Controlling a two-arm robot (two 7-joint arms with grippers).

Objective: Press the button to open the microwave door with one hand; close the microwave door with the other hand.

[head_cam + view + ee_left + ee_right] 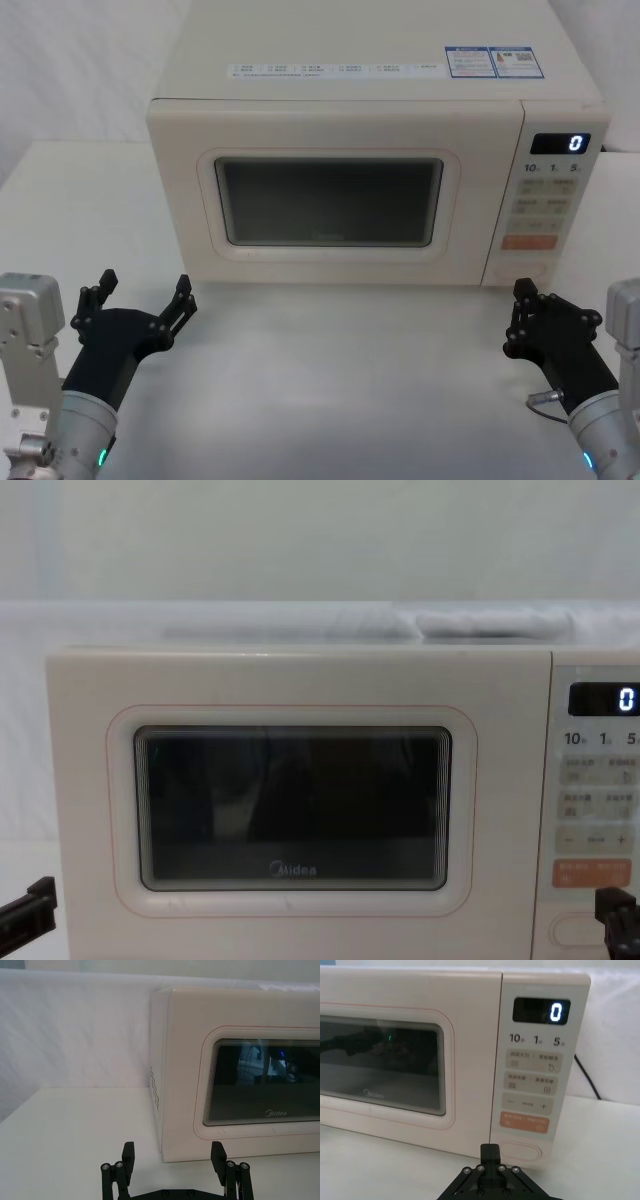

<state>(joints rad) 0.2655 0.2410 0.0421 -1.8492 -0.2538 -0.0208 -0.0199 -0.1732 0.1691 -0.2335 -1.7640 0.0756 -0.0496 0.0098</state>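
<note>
The microwave door (330, 135) is closed flush with the cream oven; its dark window carries the Midea logo (276, 1113). The door (395, 1065) also faces me in the right wrist view and fills the chest view (290, 810). The button (520, 1151) is a cream pill shape at the bottom of the control panel (527, 268). My right gripper (490, 1149) is shut, its tip just in front of the button's left end (522, 290); whether it touches I cannot tell. My left gripper (145, 290) is held open above the table before the door's left corner (173, 1152).
An orange rectangular key (524, 1123) sits just above the button, under the small printed keys and the display (541, 1011) reading 0. A black power cord (587, 1077) runs behind the oven's right side. White table (340, 380) lies between the arms.
</note>
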